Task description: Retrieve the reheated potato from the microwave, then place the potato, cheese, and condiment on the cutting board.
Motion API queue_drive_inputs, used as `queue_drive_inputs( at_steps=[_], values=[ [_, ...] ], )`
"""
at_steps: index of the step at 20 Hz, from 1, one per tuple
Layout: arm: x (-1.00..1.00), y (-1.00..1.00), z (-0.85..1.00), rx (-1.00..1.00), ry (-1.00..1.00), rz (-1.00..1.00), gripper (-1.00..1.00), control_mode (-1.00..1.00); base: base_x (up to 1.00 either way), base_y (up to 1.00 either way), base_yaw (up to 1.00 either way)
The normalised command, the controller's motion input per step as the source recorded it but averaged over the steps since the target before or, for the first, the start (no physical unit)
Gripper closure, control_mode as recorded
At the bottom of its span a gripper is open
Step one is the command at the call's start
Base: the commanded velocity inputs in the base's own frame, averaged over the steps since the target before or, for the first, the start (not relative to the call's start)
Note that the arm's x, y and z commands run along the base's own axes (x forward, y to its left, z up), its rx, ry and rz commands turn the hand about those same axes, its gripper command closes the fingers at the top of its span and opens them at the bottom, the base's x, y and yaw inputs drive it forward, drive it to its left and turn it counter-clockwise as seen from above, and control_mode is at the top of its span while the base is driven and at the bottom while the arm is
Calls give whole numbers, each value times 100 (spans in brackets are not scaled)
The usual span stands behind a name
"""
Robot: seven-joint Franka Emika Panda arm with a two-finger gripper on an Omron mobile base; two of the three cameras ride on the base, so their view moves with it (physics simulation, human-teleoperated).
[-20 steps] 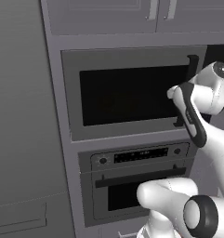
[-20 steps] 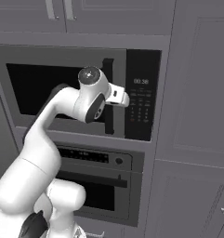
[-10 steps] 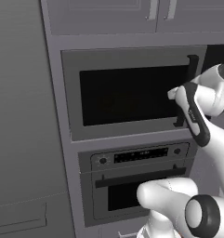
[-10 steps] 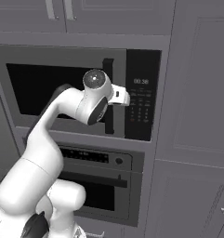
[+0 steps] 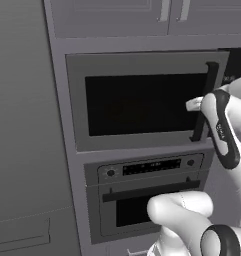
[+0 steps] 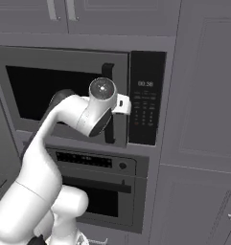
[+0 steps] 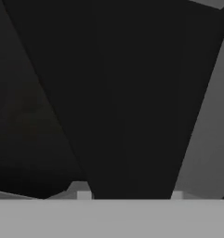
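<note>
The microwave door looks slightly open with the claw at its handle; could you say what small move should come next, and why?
Probably pull the handle outward to swing the door open: the claw is shut on the handle, the microwave door is only slightly ajar, and the potato should be inside.

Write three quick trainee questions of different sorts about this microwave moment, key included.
1. True or false: the microwave door is closed.
2. Multiple choice: the gripper is at A) the oven's bar, B) the microwave's door handle, C) a cabinet handle.
3. What sits directly below the microwave?

Key: 1 false. 2 B; the gripper is shut on the vertical dark handle beside the keypad. 3 The oven.
</note>
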Motion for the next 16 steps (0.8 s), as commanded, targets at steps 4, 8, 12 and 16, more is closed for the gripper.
queue_drive_inputs(
  at_steps=[4,8,12,16],
  values=[
    [-73,26,0,6,1,0,100,-100,0,0,0],
    [-82,25,0,5,2,0,100,-100,0,0,0],
    [-85,25,0,5,1,0,100,-100,0,0,0],
    [-84,27,0,1,1,0,100,-100,0,0,0]
  ],
)
